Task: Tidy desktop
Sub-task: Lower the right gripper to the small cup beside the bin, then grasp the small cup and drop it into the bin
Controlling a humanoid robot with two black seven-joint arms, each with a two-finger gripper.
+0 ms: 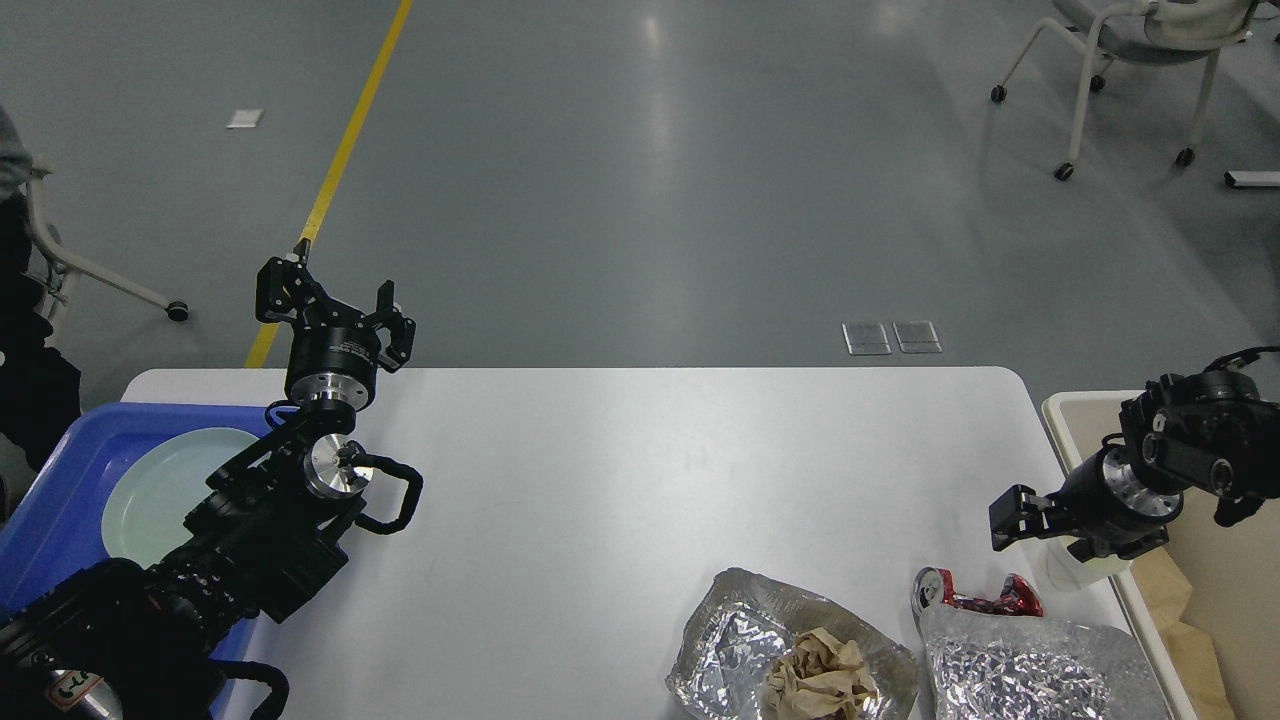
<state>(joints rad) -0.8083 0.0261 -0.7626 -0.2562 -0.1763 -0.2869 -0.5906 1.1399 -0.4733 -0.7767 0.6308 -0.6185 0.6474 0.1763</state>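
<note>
The white desktop [620,480] fills the lower half of the head view. Near its right front edge a white paper cup [1068,578] stands upright, mostly hidden by my right gripper [1050,535]. That gripper is open and low over the cup, with a finger on either side of it. Litter sits along the front edge: a crumpled foil sheet [735,635] holding a brown paper wad [820,675], a crushed red can [975,598] and a second foil sheet [1030,670]. My left gripper [335,305] stands open above the back left edge, holding nothing.
A cream bin [1062,435] stands just off the right edge with brown paper inside. A blue tray [60,480] holding a pale plate [160,480] sits at the left. Wheeled chairs stand on the floor at far right and far left.
</note>
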